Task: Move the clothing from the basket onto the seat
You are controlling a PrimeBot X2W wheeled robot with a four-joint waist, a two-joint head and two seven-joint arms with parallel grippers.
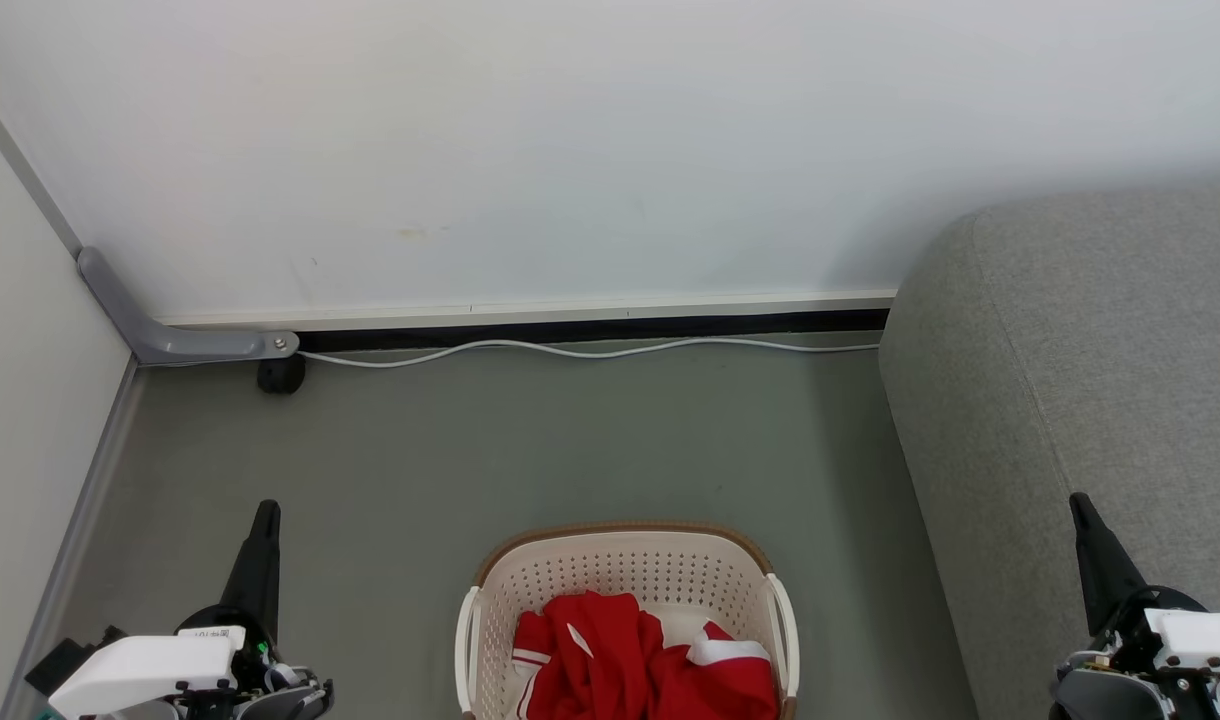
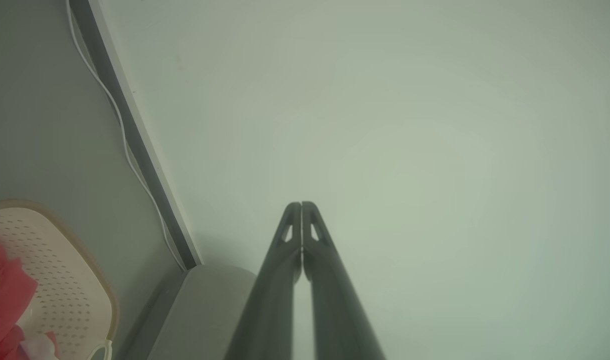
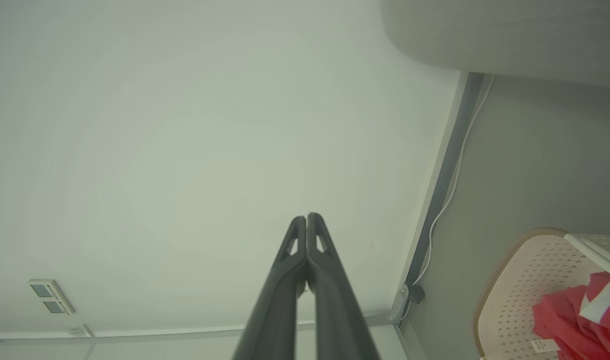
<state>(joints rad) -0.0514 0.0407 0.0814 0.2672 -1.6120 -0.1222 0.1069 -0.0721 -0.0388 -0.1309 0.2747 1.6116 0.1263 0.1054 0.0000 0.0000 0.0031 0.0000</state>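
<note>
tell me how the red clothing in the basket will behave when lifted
Probably floppy: the red clothing lies crumpled in the basket, so it should drape and sag. Likely light for its bulk, looking like thin fabric. Folds overlap, so pulling one part may drag the rest.
</note>
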